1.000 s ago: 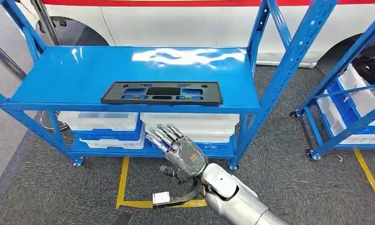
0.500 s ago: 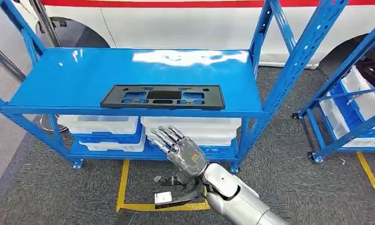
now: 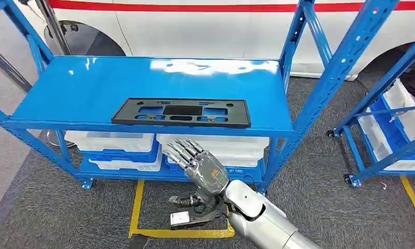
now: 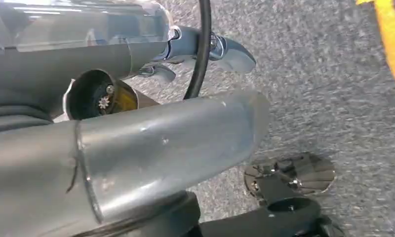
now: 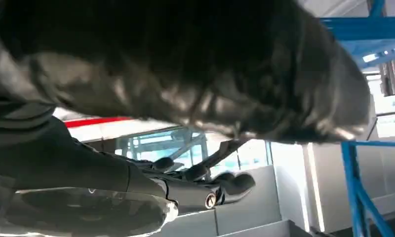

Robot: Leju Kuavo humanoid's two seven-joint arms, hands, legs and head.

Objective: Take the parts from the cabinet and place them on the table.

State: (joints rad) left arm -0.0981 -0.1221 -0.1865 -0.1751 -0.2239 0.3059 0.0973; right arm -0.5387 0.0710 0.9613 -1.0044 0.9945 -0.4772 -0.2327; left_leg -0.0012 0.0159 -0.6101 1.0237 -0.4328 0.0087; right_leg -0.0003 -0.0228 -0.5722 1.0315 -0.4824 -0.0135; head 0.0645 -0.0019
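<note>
A flat black plastic panel [image 3: 181, 112] with several cut-outs lies along the front edge of the blue rack's top shelf [image 3: 91, 85]. My right hand [image 3: 199, 166] is raised in front of the rack, just below that shelf edge and under the panel, with its fingers stretched out and apart and nothing in it. It does not touch the panel. In the right wrist view the right hand [image 5: 185, 74] is a dark blur with its fingers [image 5: 210, 183] extended. The left wrist view shows grey parts of my left hand [image 4: 161, 143] over the carpet, and its grip cannot be made out.
White bins [image 3: 117, 141] sit on the rack's lower shelf. A second blue rack [image 3: 387, 129] with white bins stands to the right. A white vehicle [image 3: 205, 31] is behind. Yellow tape [image 3: 136, 202] marks the grey carpet, and a small white piece sits on the bracket fixed to my right wrist.
The whole picture has slid down slightly, so the camera has moved. My right hand stays stretched out below the shelf edge, almost where it was.
</note>
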